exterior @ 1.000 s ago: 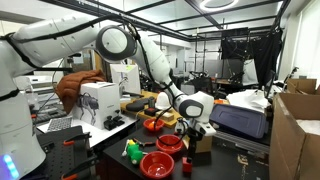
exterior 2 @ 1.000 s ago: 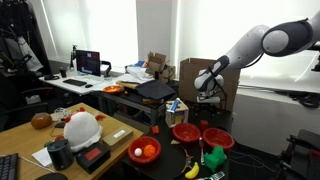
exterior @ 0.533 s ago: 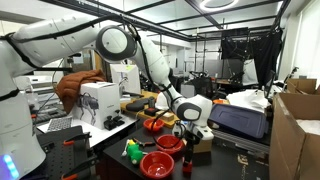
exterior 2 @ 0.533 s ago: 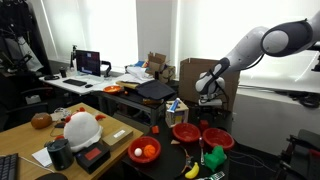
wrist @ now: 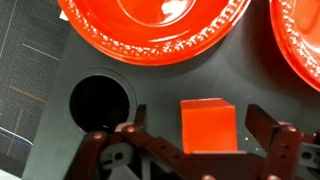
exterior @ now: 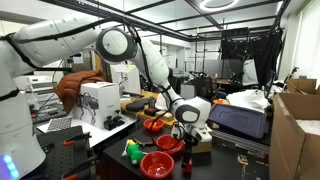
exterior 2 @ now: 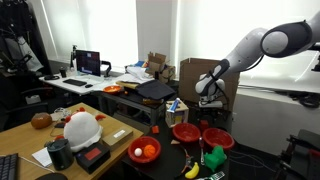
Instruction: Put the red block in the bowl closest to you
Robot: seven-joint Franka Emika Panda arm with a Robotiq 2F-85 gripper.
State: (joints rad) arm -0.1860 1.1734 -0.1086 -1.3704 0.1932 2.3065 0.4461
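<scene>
In the wrist view the red block [wrist: 208,125] sits on a black surface, directly between my gripper's two dark fingers [wrist: 198,138]. The gripper is open and the fingers stand apart from the block's sides. Beyond the block lie a large red bowl [wrist: 150,35] and the rim of another red bowl [wrist: 300,45]. In both exterior views the gripper [exterior: 190,134] [exterior 2: 206,101] hangs low over the table beside the red bowls [exterior: 168,143] [exterior 2: 186,132]. I can make out the block in those views.
A round hole [wrist: 100,100] opens in the black surface left of the block. A third red bowl [exterior: 157,164] and green and yellow toys [exterior 2: 208,158] crowd the table; an orange bowl [exterior 2: 145,151], a monitor [exterior: 238,120] and cardboard boxes [exterior: 298,130] stand around it.
The gripper has sunk slightly toward the table; the block and bowls have not moved.
</scene>
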